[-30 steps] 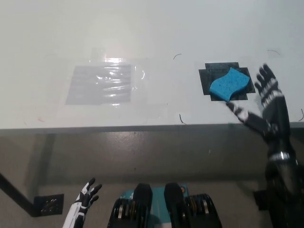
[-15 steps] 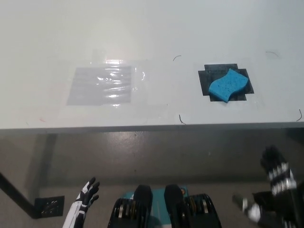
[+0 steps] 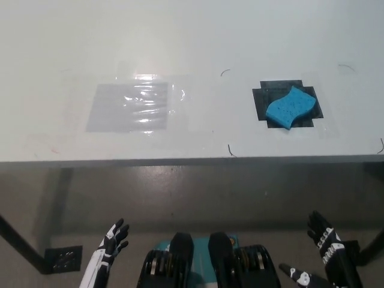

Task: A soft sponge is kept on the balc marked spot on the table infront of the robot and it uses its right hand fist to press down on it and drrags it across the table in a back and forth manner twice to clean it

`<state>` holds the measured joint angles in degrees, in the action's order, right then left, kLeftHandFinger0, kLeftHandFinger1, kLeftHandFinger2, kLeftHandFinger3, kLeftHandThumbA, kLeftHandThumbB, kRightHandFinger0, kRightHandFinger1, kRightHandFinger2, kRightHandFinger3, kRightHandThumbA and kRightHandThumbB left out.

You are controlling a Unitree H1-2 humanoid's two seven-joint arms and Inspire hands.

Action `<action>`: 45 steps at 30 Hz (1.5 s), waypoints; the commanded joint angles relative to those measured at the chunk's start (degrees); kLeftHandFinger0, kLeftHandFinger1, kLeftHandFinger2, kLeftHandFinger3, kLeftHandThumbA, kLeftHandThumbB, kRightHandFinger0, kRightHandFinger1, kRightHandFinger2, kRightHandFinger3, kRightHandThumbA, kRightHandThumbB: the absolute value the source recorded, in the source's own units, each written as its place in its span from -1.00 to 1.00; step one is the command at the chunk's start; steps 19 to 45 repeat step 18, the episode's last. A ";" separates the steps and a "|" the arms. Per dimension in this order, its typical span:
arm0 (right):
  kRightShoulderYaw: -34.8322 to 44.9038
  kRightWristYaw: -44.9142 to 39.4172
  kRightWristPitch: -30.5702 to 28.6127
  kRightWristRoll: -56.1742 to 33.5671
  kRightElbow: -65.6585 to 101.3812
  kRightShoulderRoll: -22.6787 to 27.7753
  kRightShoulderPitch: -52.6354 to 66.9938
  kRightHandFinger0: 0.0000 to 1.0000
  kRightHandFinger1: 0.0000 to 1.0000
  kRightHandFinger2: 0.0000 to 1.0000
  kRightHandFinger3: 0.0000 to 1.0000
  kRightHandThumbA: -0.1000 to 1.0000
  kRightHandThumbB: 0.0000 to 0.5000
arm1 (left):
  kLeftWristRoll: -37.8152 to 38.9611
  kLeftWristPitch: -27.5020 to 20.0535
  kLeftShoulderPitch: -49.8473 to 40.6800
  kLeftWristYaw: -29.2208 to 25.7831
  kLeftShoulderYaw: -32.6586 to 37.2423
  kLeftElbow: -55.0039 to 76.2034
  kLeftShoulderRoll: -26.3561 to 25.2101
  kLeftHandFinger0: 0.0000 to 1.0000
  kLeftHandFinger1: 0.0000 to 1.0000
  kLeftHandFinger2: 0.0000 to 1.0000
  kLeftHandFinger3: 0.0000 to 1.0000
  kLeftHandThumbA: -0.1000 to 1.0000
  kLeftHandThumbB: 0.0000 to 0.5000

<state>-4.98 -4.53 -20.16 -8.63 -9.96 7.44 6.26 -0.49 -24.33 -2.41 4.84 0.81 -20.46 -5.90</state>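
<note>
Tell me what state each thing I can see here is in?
Blue wavy-edged soft sponge: lying flat on the black marked spot, untouched.
Clear plastic sheet: taped flat to the white table, wrinkled.
Black right hand: open, low, below table edge.
White left hand: open, resting low.

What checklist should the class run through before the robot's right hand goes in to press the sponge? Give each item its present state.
1. Sponge on black mark: ok, it lies on the mark.
2. Right hand above sponge: not ok, it is low, below the table edge, at the bottom right.
3. Right hand made into a fist: not ok, fingers are spread.
4. Left hand out of the way: ok, it rests at the lower left, open, off the table.
5. Wiping path free: cannot tell; a taped plastic patch lies to the sponge's left.
</note>
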 commanded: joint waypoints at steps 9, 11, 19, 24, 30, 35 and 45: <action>1.19 -4.59 0.57 -2.99 0.23 0.81 -0.52 1.00 1.00 1.00 1.00 1.00 0.17 | 0.46 -2.37 0.58 0.83 0.43 1.86 -0.25 1.00 1.00 1.00 1.00 1.00 0.13; 1.49 -4.39 1.18 -2.93 0.44 0.68 -0.58 1.00 1.00 1.00 1.00 1.00 0.18 | 0.10 -2.49 0.71 0.77 0.51 1.85 -0.37 1.00 1.00 1.00 1.00 1.00 0.14; 1.96 -5.17 2.00 -4.04 0.72 0.37 -0.44 1.00 1.00 1.00 1.00 1.00 0.12 | 0.63 -2.60 0.85 1.04 0.44 1.45 -0.35 1.00 1.00 1.00 1.00 1.00 0.06; 1.96 -5.17 2.00 -4.04 0.72 0.37 -0.44 1.00 1.00 1.00 1.00 1.00 0.12 | 0.63 -2.60 0.85 1.04 0.44 1.45 -0.35 1.00 1.00 1.00 1.00 1.00 0.06; 1.96 -5.17 2.00 -4.04 0.72 0.37 -0.44 1.00 1.00 1.00 1.00 1.00 0.12 | 0.63 -2.60 0.85 1.04 0.44 1.45 -0.35 1.00 1.00 1.00 1.00 1.00 0.06; 1.96 -5.17 2.00 -4.04 0.72 0.37 -0.44 1.00 1.00 1.00 1.00 1.00 0.12 | 0.63 -2.60 0.85 1.04 0.44 1.45 -0.35 1.00 1.00 1.00 1.00 1.00 0.06; 1.96 -5.17 2.00 -4.04 0.72 0.37 -0.44 1.00 1.00 1.00 1.00 1.00 0.12 | 0.63 -2.60 0.85 1.04 0.44 1.45 -0.35 1.00 1.00 1.00 1.00 1.00 0.06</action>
